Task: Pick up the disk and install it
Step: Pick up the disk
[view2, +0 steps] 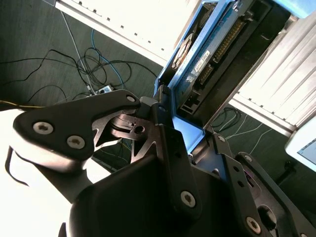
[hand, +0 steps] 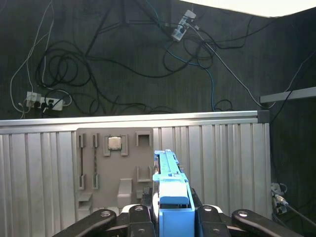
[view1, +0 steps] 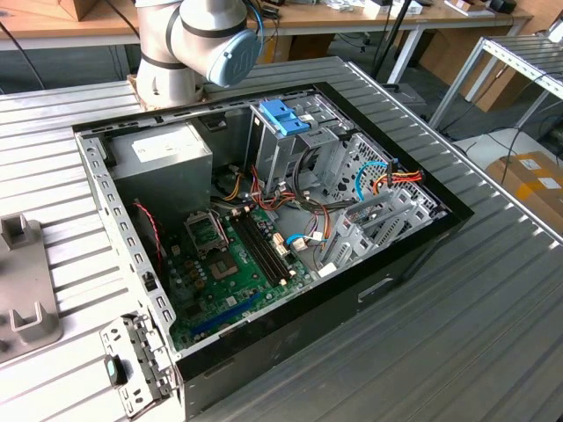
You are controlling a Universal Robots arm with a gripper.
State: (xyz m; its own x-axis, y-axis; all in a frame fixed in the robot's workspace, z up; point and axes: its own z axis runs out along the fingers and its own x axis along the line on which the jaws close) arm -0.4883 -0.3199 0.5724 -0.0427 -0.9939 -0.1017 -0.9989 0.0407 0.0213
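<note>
The black metal fingers [view2: 168, 148] are clamped on the disk [hand: 173, 200], pressing on its light-blue plastic carrier rails from both sides. In the second wrist view the disk [view2: 213, 53] stands out from them edge-on: a flat slab with its circuit-board face and a row of connector pins showing, framed in smooth blue plastic. It is held in the air, clear of any surface, with the ribbed aluminium worktop [hand: 222, 163] beyond it and a dark floor strewn with cables [hand: 64, 69] further off. On that worktop lies a grey slotted fixture plate [hand: 98, 173] with a small square chip [hand: 115, 143] seated in one of its pockets.

In the exterior view the arm [view1: 198, 44], pale grey with a blue joint cap, rises behind an open computer case [view1: 352, 299] lying on its side. Its black-walled shell holds a grey power-supply box [view1: 163, 154], a green motherboard [view1: 230, 264], perforated metal drive cages [view1: 369, 193] and loose red, orange and blue wires [view1: 387, 176]. A bare blue bracket [view1: 283, 116] sits in the rear cage.
</note>
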